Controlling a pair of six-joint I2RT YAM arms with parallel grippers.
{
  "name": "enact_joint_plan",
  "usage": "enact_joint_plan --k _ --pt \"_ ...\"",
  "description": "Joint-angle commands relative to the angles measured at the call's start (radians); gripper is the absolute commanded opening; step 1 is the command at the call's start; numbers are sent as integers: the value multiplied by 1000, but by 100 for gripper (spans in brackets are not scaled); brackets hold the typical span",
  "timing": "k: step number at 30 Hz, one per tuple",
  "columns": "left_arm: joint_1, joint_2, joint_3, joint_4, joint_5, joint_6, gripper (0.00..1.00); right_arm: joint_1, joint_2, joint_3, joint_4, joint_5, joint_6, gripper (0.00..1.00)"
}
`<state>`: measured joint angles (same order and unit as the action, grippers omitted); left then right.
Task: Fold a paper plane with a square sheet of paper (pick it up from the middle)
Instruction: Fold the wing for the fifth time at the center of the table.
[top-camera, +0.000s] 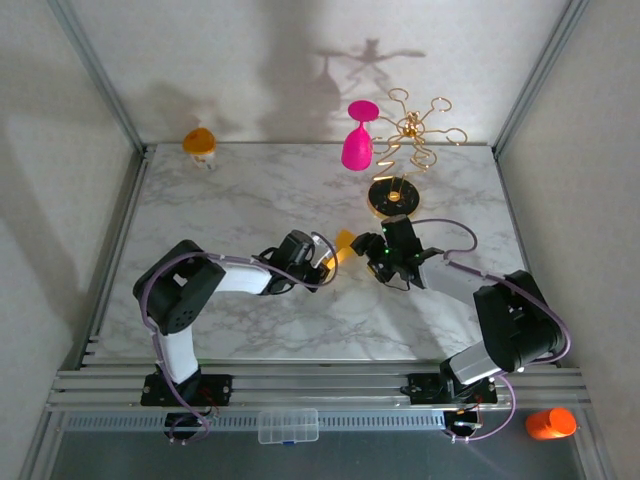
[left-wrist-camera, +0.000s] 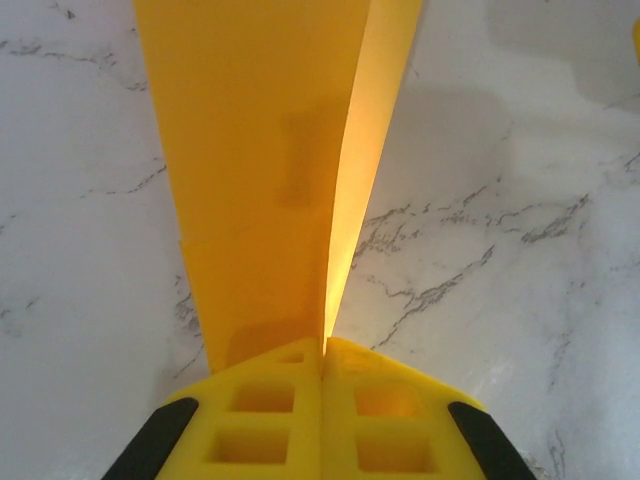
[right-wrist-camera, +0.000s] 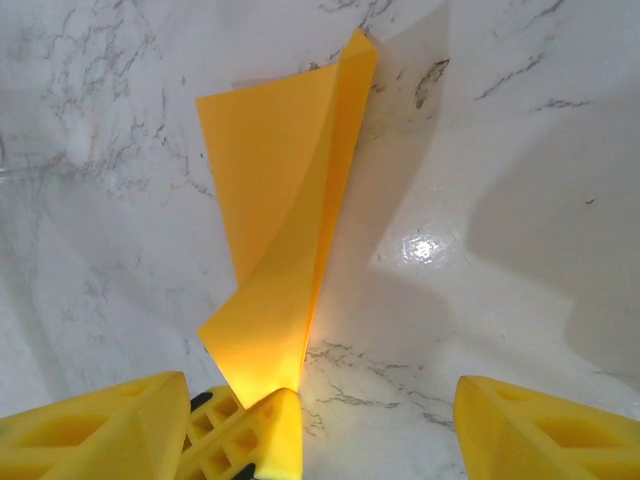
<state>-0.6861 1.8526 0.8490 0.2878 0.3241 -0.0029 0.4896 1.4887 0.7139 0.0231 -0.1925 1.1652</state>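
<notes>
Left gripper (left-wrist-camera: 324, 345) clamps on the one folded yellow-orange paper sheet (right-wrist-camera: 275, 200), maybe two layers thick, while right gripper (right-wrist-camera: 320, 395) gapes wide, empty.

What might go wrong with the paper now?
The left gripper alone pinches the paper at one end, so it may sag or slip. Its two layers gape apart, so the crease may spring open. The open right gripper sits close and might bump it.

The folded paper (left-wrist-camera: 260, 170) runs off the left wrist view's top.
</notes>
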Motion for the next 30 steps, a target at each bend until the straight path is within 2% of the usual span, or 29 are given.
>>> enact_joint_plan --k 1,12,19,30 --pt "29 40 24 -83 87 -78 4 6 -25 -24 41 30 -28 71" --pt "89 93 118 -211 205 -188 2 8 -22 -46 106 17 -89 70" --pt "118 127 150 -245 293 -254 1 8 -12 -71 222 -31 -166 68" --pt "141 66 13 6 347 -474 0 7 78 -81 486 -210 -296 52"
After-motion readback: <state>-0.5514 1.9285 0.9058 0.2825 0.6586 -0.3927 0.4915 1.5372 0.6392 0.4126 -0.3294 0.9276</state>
